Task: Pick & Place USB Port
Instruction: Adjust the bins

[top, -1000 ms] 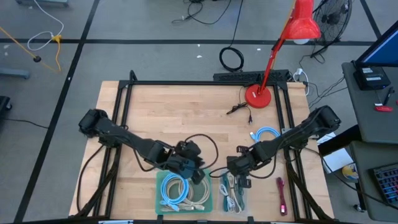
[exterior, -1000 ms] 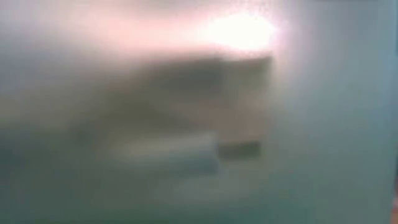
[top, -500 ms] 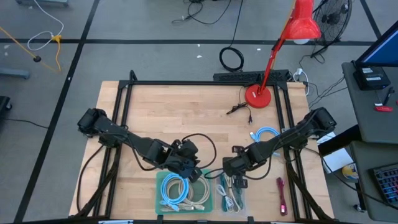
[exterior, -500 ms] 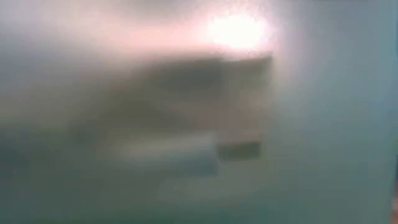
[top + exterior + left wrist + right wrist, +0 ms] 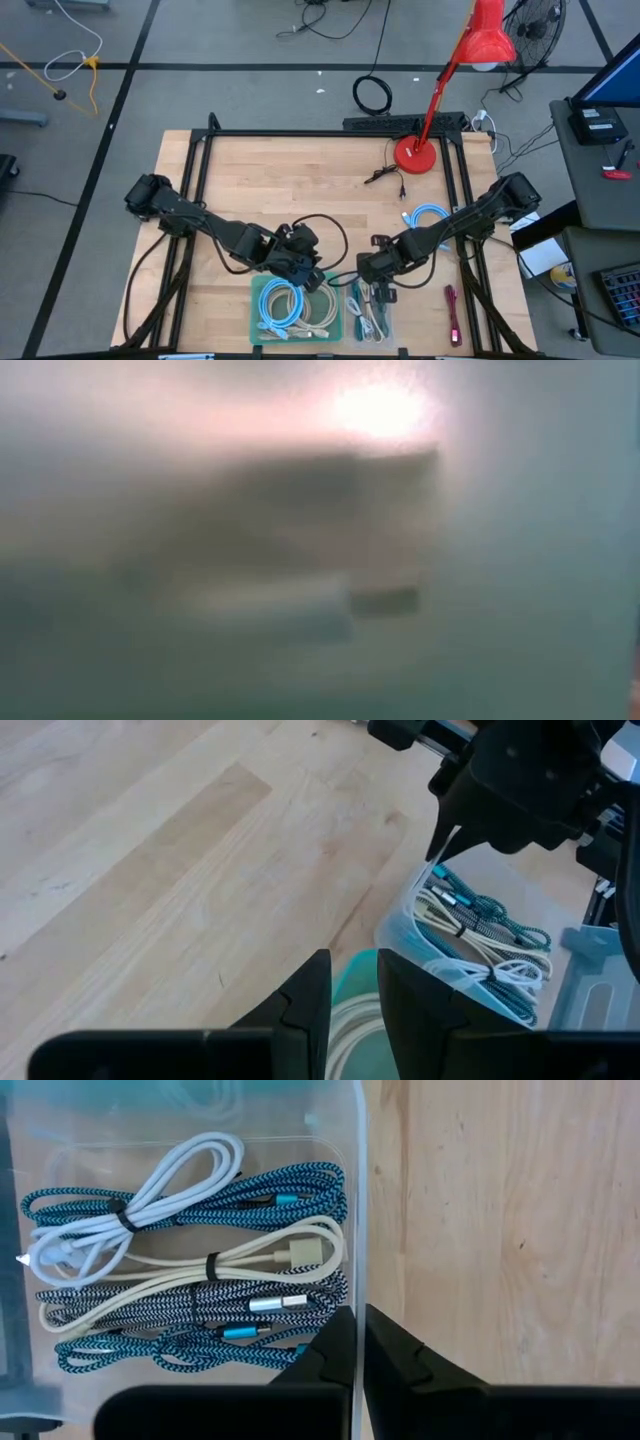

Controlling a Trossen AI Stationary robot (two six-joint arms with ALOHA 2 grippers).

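**Both pincers at the cable bins**

Bundled USB cables (image 5: pixel 190 1270) are seen lying in a clear bin (image 5: pixel 355 1200) on the tabletop (image 5: pixel 290 180). Right pincer (image 5: pixel 358 1342) is pressed together over the bin's wall, pinching it. Left pincer (image 5: pixel 352 995) is slightly spread at the teal bin (image 5: pixel 262 322).

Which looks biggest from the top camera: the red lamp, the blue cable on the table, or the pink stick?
1. red lamp
2. blue cable
3. pink stick, thinnest, though about as long as the cable coil.
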